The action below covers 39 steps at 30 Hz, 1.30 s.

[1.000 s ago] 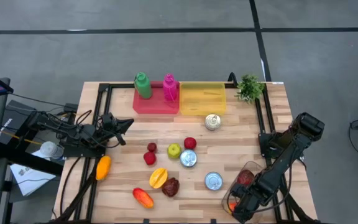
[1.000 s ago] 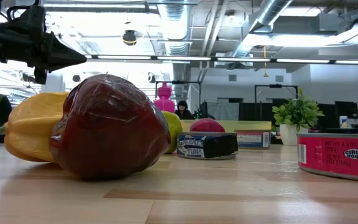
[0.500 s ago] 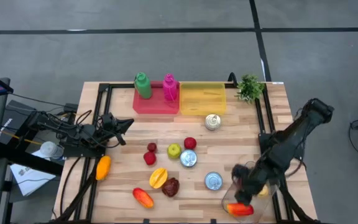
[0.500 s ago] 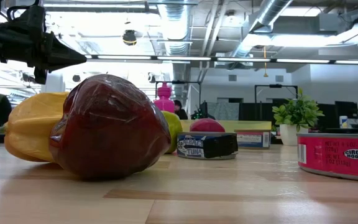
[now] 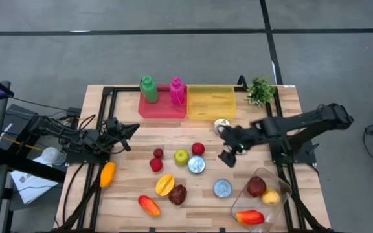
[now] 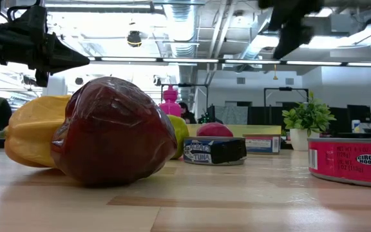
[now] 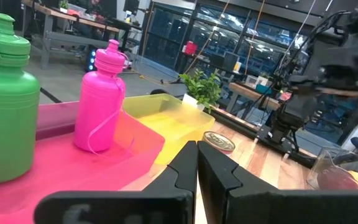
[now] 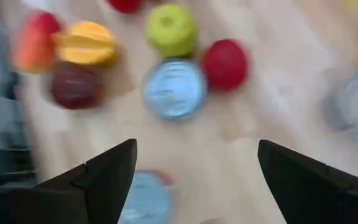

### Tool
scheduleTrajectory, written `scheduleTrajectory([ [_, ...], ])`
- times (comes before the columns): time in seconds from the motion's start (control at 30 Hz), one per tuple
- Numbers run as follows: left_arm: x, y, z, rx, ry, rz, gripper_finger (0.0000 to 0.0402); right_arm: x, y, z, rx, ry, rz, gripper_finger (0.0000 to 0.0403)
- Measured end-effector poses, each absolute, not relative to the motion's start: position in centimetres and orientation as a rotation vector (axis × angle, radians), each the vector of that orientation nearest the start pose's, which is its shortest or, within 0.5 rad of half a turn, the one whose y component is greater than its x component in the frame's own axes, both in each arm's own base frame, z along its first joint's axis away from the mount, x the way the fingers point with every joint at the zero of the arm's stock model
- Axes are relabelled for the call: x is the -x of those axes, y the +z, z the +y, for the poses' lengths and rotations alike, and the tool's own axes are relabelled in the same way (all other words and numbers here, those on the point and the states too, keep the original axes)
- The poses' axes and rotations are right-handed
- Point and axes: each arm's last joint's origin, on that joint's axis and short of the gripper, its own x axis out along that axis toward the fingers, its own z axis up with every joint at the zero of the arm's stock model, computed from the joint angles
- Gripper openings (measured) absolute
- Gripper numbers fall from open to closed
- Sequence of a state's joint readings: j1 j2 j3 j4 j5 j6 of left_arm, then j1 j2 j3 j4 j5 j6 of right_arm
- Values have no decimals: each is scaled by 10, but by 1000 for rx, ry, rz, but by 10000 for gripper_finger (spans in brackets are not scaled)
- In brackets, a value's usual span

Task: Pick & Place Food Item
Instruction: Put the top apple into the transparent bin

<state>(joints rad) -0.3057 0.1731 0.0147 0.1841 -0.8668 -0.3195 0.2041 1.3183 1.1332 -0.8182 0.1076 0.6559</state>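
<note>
Loose food lies mid-table: a red apple (image 5: 198, 149), a green apple (image 5: 181, 156), a yellow fruit (image 5: 165, 184), a dark red fruit (image 5: 178, 193) and an orange-red one (image 5: 149, 205). A clear container (image 5: 267, 178) at the near right holds a red fruit (image 5: 256, 187), a yellow one (image 5: 271, 197) and a red-orange one (image 5: 250, 217). My right gripper (image 5: 228, 147) hangs open above the table, right of the red apple, with nothing between its fingers (image 8: 107, 171). My left gripper (image 5: 133, 129) waits shut at the table's left, pointing level.
Three tins stand about: one (image 5: 221, 126) just beyond my right gripper, one (image 5: 197, 165) by the apples, one (image 5: 222, 188) near the container. At the far edge are a red tray (image 5: 162, 109) with a green (image 5: 149, 88) and a pink bottle (image 5: 177, 90), a yellow tray (image 5: 211, 101) and a plant (image 5: 259, 91).
My right gripper has risen from the clear container at the near right corner and swung toward the table's middle and far side, rolling as it went. It has stayed open. The fruit in the container has stayed where it was.
</note>
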Motion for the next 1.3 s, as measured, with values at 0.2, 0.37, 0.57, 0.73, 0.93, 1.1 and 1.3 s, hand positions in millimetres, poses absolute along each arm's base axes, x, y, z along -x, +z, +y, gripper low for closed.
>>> scheduleTrajectory([
  [0.2,-100,172,-9,328,551,-114,1,-291,261,23,-255,-175,1020,329],
  [0.37,-102,172,-9,324,552,-108,1,-320,237,15,-117,-92,990,329],
  [0.57,-104,170,-10,311,554,-90,1,-342,206,12,3,-33,1007,329],
  [0.73,-106,169,-10,302,548,-74,1,-358,186,5,-6,-52,1031,329],
  [0.93,-109,167,-11,286,549,-49,1,-365,165,0,-18,-66,1100,329],
  [1.1,-110,164,-12,272,549,-28,1,-368,160,-2,-40,-58,1119,329],
  [1.3,-111,163,-12,265,545,-16,1,-368,160,-2,-59,-69,1119,298],
])
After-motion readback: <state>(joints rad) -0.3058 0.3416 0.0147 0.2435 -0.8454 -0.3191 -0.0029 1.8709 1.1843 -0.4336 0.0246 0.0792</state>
